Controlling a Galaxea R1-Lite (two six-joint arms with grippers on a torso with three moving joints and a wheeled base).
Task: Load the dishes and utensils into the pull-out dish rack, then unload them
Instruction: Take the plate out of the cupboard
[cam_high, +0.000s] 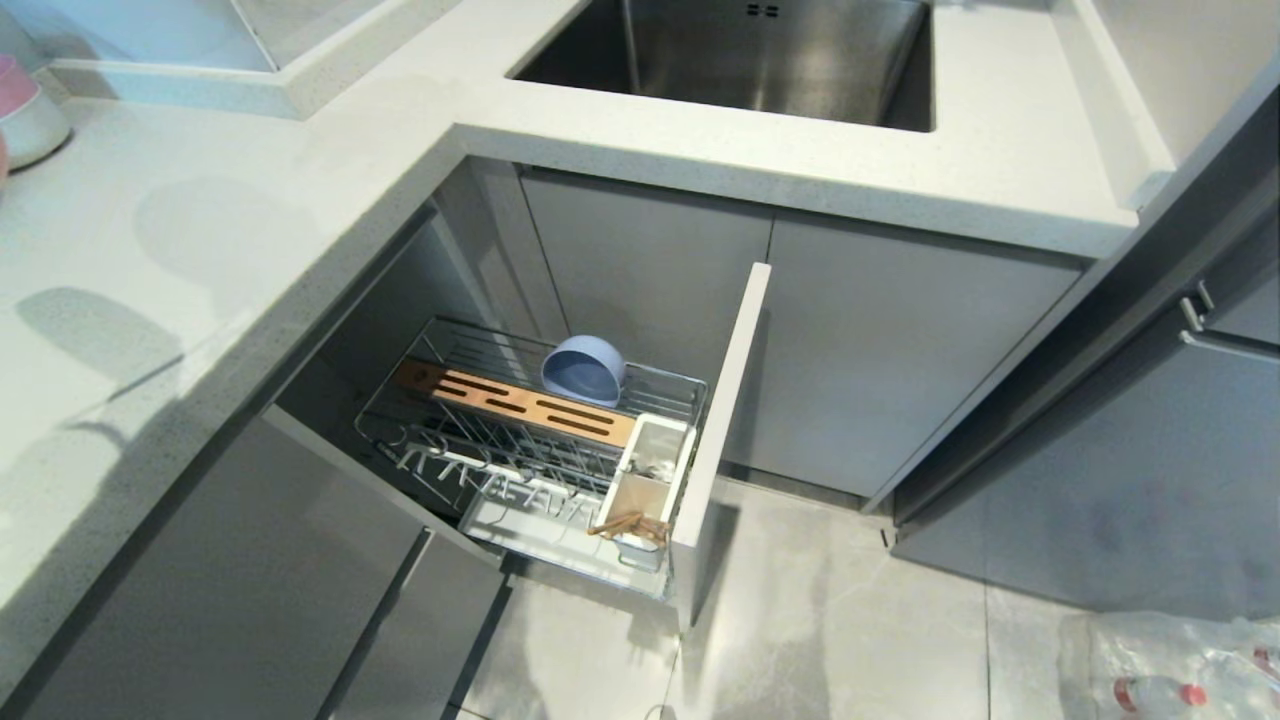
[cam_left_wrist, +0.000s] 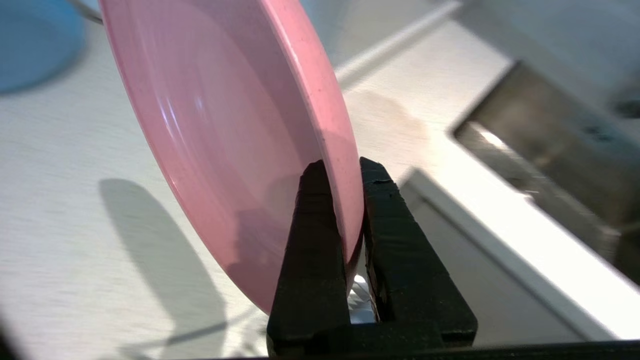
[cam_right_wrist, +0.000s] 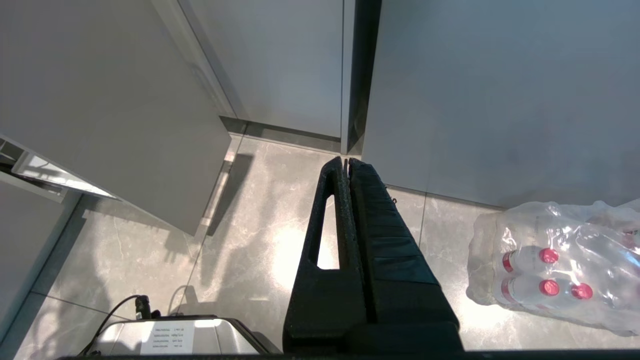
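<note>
Loading step, mid-carry: left gripper (cam_left_wrist: 340, 170) clamped on pink plate (cam_left_wrist: 225, 130) rim, held on edge above countertop (cam_left_wrist: 60, 240); blue bowl (cam_high: 583, 369) already in dish rack (cam_high: 530, 440); next, lowering plate into wire slots; right gripper (cam_right_wrist: 346, 162) closed, parked over floor (cam_right_wrist: 260, 220).

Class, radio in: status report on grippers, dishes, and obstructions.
Left gripper shut on pink plate above countertop. Right gripper shut, empty. Blue bowl racked. No obstruction seen.
</note>
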